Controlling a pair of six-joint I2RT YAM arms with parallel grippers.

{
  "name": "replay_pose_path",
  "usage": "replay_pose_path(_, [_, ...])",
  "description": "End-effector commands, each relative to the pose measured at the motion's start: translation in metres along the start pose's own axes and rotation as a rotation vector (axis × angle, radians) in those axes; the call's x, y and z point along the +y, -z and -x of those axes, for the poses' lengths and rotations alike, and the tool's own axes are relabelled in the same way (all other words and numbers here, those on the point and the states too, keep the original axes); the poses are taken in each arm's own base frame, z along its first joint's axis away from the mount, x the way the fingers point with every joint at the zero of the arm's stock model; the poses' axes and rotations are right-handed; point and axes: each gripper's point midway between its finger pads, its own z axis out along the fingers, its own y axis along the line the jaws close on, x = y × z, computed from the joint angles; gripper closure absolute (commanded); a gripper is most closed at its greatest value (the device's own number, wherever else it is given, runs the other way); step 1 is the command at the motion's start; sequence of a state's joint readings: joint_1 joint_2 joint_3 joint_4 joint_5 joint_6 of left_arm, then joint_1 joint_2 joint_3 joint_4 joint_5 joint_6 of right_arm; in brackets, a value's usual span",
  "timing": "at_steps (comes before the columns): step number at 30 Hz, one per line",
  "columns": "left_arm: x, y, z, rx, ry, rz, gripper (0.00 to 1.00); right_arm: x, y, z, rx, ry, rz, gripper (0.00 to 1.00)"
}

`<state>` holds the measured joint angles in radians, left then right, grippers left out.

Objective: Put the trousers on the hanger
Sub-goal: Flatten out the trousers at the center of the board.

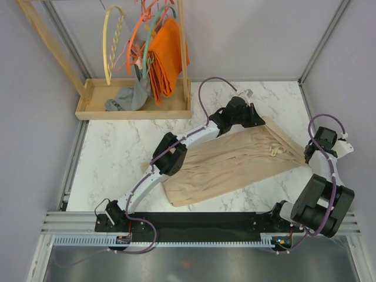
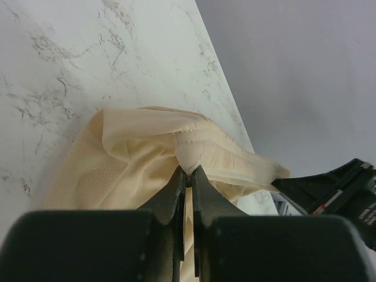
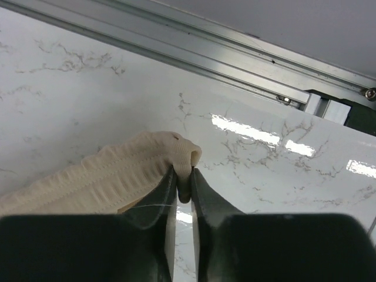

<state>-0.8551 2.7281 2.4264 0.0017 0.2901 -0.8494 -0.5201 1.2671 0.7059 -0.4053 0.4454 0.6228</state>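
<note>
The beige trousers (image 1: 235, 164) lie spread across the marble table, legs pointing to the near left and waist to the far right. My left gripper (image 1: 261, 124) is shut on the far end of the waistband. In the left wrist view its tips (image 2: 188, 170) pinch a fold of the trousers (image 2: 147, 141). My right gripper (image 1: 306, 154) is at the near end of the waist. In the right wrist view its tips (image 3: 183, 170) are shut on the ribbed waistband of the trousers (image 3: 106, 176). The cream hanger (image 1: 114, 44) with a twisted bar hangs on the rack at the far left.
A wooden tray (image 1: 88, 111) under the rack holds a grey garment (image 1: 126, 100). An orange cloth (image 1: 164, 59) and orange and teal hangers hang beside the cream one. The right arm's black link (image 2: 341, 188) shows in the left wrist view. Grey walls close in the table's sides.
</note>
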Motion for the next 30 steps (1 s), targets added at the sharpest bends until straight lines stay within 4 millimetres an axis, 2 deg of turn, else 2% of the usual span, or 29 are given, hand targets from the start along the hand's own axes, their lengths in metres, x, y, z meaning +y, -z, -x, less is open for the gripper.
replay_pose_path(1, [-0.050, 0.011, 0.063, -0.173, -0.006, -0.129, 0.83, 0.005, -0.010, 0.006, -0.034, -0.002, 0.010, 0.77])
replay_pose_path(2, [-0.050, 0.012, 0.064, -0.169, -0.007, -0.125, 0.74, 0.008, -0.010, 0.006, -0.028, 0.011, 0.023, 0.62])
replay_pose_path(4, [-0.055, 0.020, 0.072, -0.168, -0.016, -0.110, 0.56, 0.021, -0.005, 0.004, -0.021, 0.054, 0.084, 0.48])
replay_pose_path(5, [-0.059, 0.024, 0.075, -0.165, -0.021, -0.110, 0.37, 0.025, 0.001, 0.011, -0.044, 0.062, 0.105, 0.34])
replay_pose_path(6, [-0.063, 0.031, 0.080, -0.162, -0.038, -0.109, 0.27, 0.025, 0.006, 0.013, -0.055, 0.087, 0.100, 0.29])
replay_pose_path(7, [-0.084, 0.045, 0.093, -0.177, -0.055, -0.124, 0.15, 0.031, 0.013, 0.014, -0.068, 0.110, 0.116, 0.24])
replay_pose_path(8, [-0.083, 0.053, 0.091, -0.150, -0.055, -0.084, 0.13, 0.038, 0.026, 0.024, -0.103, 0.113, 0.140, 0.13])
replay_pose_path(9, [-0.088, 0.061, 0.095, -0.149, -0.085, -0.069, 0.11, 0.044, 0.037, 0.020, -0.109, 0.162, 0.158, 0.09])
replay_pose_path(10, [-0.118, 0.087, 0.112, -0.172, -0.110, -0.085, 0.11, 0.046, 0.047, 0.025, -0.138, 0.176, 0.152, 0.08])
replay_pose_path(11, [-0.119, 0.099, 0.112, -0.158, -0.116, -0.052, 0.11, 0.054, 0.063, 0.036, -0.175, 0.179, 0.185, 0.04])
replay_pose_path(12, [-0.105, 0.106, 0.104, -0.134, -0.125, 0.005, 0.11, 0.057, 0.073, 0.036, -0.179, 0.209, 0.195, 0.03])
replay_pose_path(13, [-0.110, 0.121, 0.106, -0.132, -0.132, 0.026, 0.11, 0.072, 0.088, 0.031, -0.186, 0.260, 0.256, 0.03])
replay_pose_path(14, [-0.135, 0.153, 0.121, -0.166, -0.148, 0.018, 0.11, 0.084, 0.107, 0.036, -0.204, 0.268, 0.326, 0.03])
replay_pose_path(15, [-0.109, 0.166, 0.104, -0.116, -0.127, 0.123, 0.12, 0.099, 0.123, 0.026, -0.194, 0.309, 0.407, 0.04])
replay_pose_path(16, [-0.106, 0.180, 0.099, -0.106, -0.122, 0.158, 0.13, 0.113, 0.139, 0.018, -0.168, 0.342, 0.511, 0.05])
replay_pose_path(17, [-0.126, 0.216, 0.108, -0.133, -0.125, 0.157, 0.14, 0.120, 0.151, 0.012, -0.159, 0.356, 0.576, 0.05])
replay_pose_path(18, [-0.093, 0.227, 0.080, -0.063, -0.104, 0.249, 0.14, 0.126, 0.161, 0.006, -0.142, 0.368, 0.634, 0.06])
replay_pose_path(19, [-0.083, 0.242, 0.071, -0.041, -0.094, 0.288, 0.14, 0.133, 0.171, -0.004, -0.112, 0.392, 0.701, 0.08])
replay_pose_path(20, [-0.070, 0.274, 0.061, -0.036, -0.079, 0.340, 0.14, 0.142, 0.183, -0.017, -0.063, 0.412, 0.800, 0.08])
replay_pose_path(21, [-0.063, 0.288, 0.055, -0.034, -0.071, 0.356, 0.14, 0.145, 0.189, -0.025, -0.033, 0.426, 0.847, 0.09])
replay_pose_path(22, [-0.052, 0.308, 0.042, -0.011, -0.043, 0.397, 0.14, 0.147, 0.189, -0.034, -0.003, 0.442, 0.870, 0.10])
replay_pose_path(23, [-0.024, 0.323, 0.014, 0.043, -0.008, 0.455, 0.14, 0.149, 0.190, -0.040, 0.019, 0.449, 0.890, 0.10])
replay_pose_path(24, [-0.030, 0.352, 0.022, -0.012, 0.004, 0.444, 0.14, 0.154, 0.196, -0.049, 0.056, 0.465, 0.944, 0.11])
replay_pose_path(25, [-0.023, 0.366, 0.016, -0.020, 0.013, 0.458, 0.14, 0.155, 0.194, -0.054, 0.073, 0.469, 0.947, 0.11])
replay_pose_path(26, [0.005, 0.381, -0.003, 0.000, 0.086, 0.516, 0.14, 0.160, 0.192, -0.056, 0.082, 0.466, 0.952, 0.12])
replay_pose_path(27, [-0.008, 0.403, -0.002, -0.041, 0.106, 0.476, 0.14, 0.162, 0.188, -0.058, 0.085, 0.468, 0.943, 0.13])
replay_pose_path(28, [-0.004, 0.414, -0.008, -0.046, 0.129, 0.485, 0.14, 0.165, 0.188, -0.055, 0.076, 0.463, 0.940, 0.15])
replay_pose_path(29, [0.010, 0.426, -0.019, -0.043, 0.161, 0.507, 0.14, 0.170, 0.181, -0.057, 0.090, 0.464, 0.920, 0.16])
replay_pose_path(30, [0.009, 0.435, -0.021, -0.060, 0.178, 0.504, 0.14, 0.174, 0.177, -0.054, 0.079, 0.447, 0.892, 0.17])
